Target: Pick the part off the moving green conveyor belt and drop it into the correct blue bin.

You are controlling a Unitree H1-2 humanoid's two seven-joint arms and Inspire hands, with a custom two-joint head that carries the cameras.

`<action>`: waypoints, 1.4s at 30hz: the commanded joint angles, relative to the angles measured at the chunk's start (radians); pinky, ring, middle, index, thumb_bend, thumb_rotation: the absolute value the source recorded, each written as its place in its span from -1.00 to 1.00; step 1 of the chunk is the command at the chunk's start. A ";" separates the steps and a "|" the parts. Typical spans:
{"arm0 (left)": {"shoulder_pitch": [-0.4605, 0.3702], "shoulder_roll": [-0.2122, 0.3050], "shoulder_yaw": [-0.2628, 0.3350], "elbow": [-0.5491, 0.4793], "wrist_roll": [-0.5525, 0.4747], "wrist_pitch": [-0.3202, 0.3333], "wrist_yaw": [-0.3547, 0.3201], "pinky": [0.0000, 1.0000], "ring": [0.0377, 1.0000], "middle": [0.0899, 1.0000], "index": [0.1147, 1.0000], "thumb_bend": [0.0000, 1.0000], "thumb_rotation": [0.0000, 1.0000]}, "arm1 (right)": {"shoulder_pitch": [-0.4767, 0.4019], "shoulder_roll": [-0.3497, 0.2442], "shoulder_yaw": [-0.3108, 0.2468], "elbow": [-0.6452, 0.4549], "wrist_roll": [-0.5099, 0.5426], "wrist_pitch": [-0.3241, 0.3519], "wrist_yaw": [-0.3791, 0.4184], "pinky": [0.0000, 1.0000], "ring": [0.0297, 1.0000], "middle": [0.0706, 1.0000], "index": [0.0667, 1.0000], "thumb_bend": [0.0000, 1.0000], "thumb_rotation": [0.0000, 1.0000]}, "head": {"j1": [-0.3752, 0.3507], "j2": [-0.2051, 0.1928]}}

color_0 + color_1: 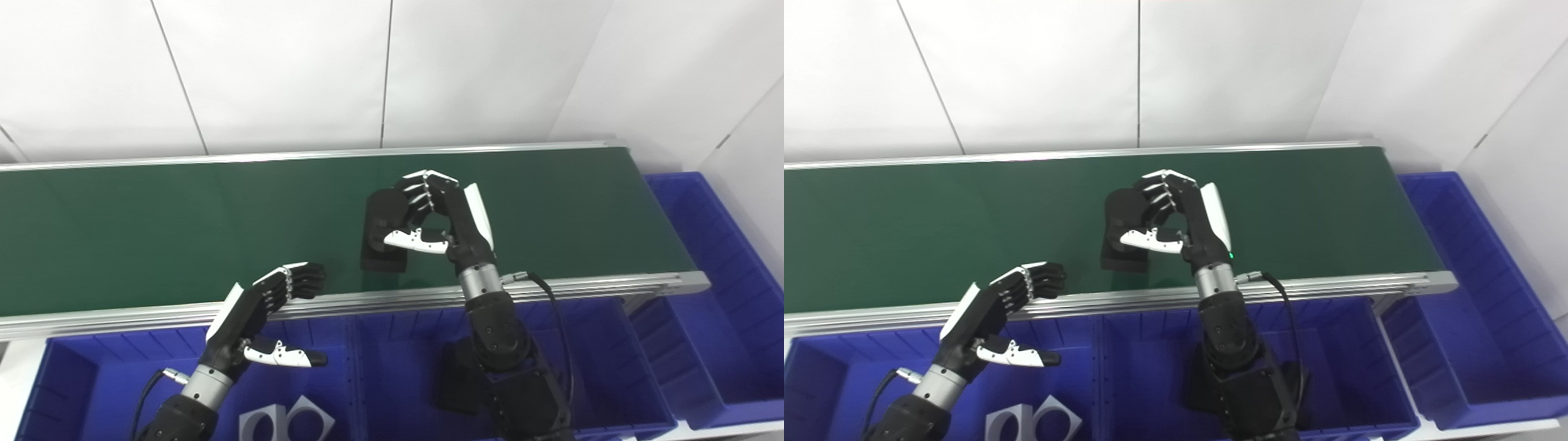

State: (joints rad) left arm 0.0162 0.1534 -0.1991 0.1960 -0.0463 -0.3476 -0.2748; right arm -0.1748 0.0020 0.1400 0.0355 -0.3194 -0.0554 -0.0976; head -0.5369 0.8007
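white wall panels (275, 67) — dark seams

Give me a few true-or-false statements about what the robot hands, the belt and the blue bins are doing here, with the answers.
1. The right robot hand is closing around a black part on the green conveyor belt. True.
2. The left robot hand is holding a part. False: it holds nothing and hangs open over the near rail and the left blue bin.
3. Grey parts lie in the left blue bin. True.
4. The black part is already in a bin. False: it is on the belt.
5. The belt carries several parts. False: only the one black part shows on it.
6. A black part lies in the middle blue bin beneath the right arm. True.
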 commanded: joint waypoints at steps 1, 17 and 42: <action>-0.008 0.001 0.010 -0.043 -0.014 -0.007 -0.007 0.42 0.45 0.44 0.43 1.00 -0.92 | 0.025 -0.007 -0.007 -0.075 0.005 0.002 0.007 -0.34 -0.23 -0.11 -0.02 0.03 -1.00 | -0.010 0.002; -0.002 0.006 0.051 -0.103 -0.057 0.056 -0.024 0.49 0.50 0.46 0.43 1.00 -0.94 | 0.326 -0.105 -0.105 -0.221 0.041 -0.067 0.003 -0.35 -0.24 -0.12 0.00 0.03 -1.00 | -0.049 0.052; -0.003 0.006 0.067 -0.130 -0.056 0.077 -0.022 0.42 0.46 0.40 0.44 1.00 -0.83 | 0.360 -0.125 -0.155 -0.116 0.030 -0.050 -0.018 -0.32 -0.21 -0.13 -0.03 0.04 -1.00 | -0.053 0.096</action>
State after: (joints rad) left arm 0.0310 0.1548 -0.1398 0.0939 -0.0901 -0.2592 -0.2910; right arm 0.1859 -0.1128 -0.0053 -0.0942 -0.2873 -0.0741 -0.1015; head -0.5921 0.8974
